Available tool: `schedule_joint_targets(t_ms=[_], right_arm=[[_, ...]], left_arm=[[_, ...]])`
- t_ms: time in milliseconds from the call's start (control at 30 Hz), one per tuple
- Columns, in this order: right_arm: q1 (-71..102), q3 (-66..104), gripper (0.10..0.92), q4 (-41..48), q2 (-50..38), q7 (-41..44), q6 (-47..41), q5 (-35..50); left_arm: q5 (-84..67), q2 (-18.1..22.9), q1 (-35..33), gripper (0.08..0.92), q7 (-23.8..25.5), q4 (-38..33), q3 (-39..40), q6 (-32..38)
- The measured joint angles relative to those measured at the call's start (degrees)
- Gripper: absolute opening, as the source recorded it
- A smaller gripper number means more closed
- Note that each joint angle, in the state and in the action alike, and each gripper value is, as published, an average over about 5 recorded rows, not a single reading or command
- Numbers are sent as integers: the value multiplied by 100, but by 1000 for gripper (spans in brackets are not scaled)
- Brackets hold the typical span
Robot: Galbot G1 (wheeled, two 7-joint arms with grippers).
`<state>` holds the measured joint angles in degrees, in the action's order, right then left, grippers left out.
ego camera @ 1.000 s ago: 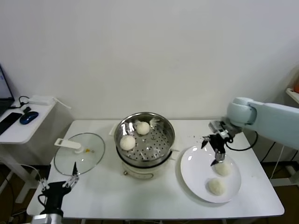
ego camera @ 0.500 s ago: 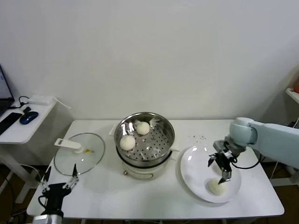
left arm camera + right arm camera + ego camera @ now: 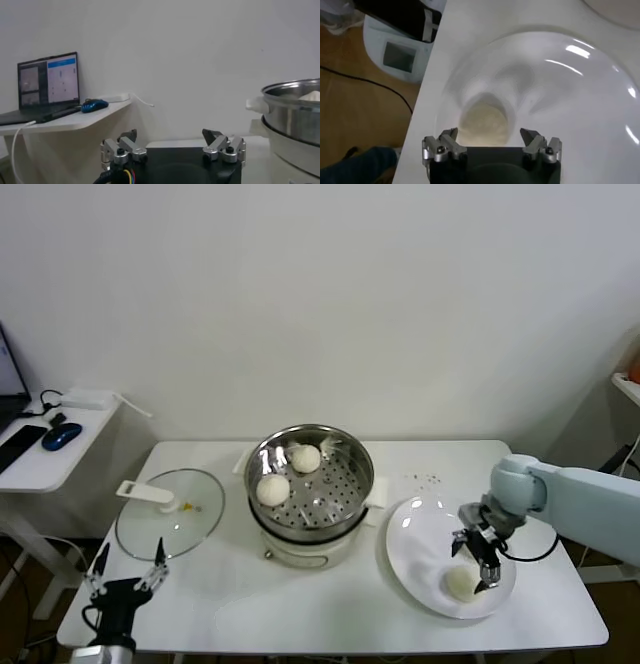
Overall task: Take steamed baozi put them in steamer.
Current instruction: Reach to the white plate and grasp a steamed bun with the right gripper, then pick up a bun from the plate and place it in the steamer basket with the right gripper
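The steamer (image 3: 364, 476) stands mid-table and holds two steamed baozi (image 3: 272, 489) (image 3: 305, 457). On the white plate (image 3: 415, 544) at the right, one baozi (image 3: 458, 585) shows near the front rim. My right gripper (image 3: 474, 566) hangs open just over it. In the right wrist view the baozi (image 3: 484, 124) lies between the spread fingers of the right gripper (image 3: 489, 134) on the plate (image 3: 560, 100). A second plate baozi is hidden. My left gripper (image 3: 128, 564) is parked open at the table's front left; it also shows in the left wrist view (image 3: 170, 134).
A glass lid (image 3: 170, 516) with a white handle lies left of the steamer. A side desk (image 3: 40, 459) with a mouse stands at far left. The left wrist view shows the steamer wall (image 3: 295, 117), a laptop (image 3: 47, 80) and a mouse (image 3: 94, 105).
My right gripper has moved from the plate's far side toward its front and come down over the front baozi. The other plate baozi, seen earlier, is now covered. The left arm is still.
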<state>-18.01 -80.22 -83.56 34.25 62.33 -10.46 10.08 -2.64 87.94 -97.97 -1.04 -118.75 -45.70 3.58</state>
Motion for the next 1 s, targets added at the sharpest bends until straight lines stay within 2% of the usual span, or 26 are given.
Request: schedule_joint_targets(t_ms=[533, 800, 1000], right_arm=[[488, 299, 817, 219, 120, 46, -2, -232], [571, 393, 648, 229, 97, 52, -5, -251], [546, 445, 613, 188, 88, 53, -4, -234]], left_arm=[[1, 4, 0, 823, -12, 45, -16, 1], [14, 12, 6, 823, -13, 64, -8, 2], [23, 20, 10, 823, -12, 58, -5, 0]])
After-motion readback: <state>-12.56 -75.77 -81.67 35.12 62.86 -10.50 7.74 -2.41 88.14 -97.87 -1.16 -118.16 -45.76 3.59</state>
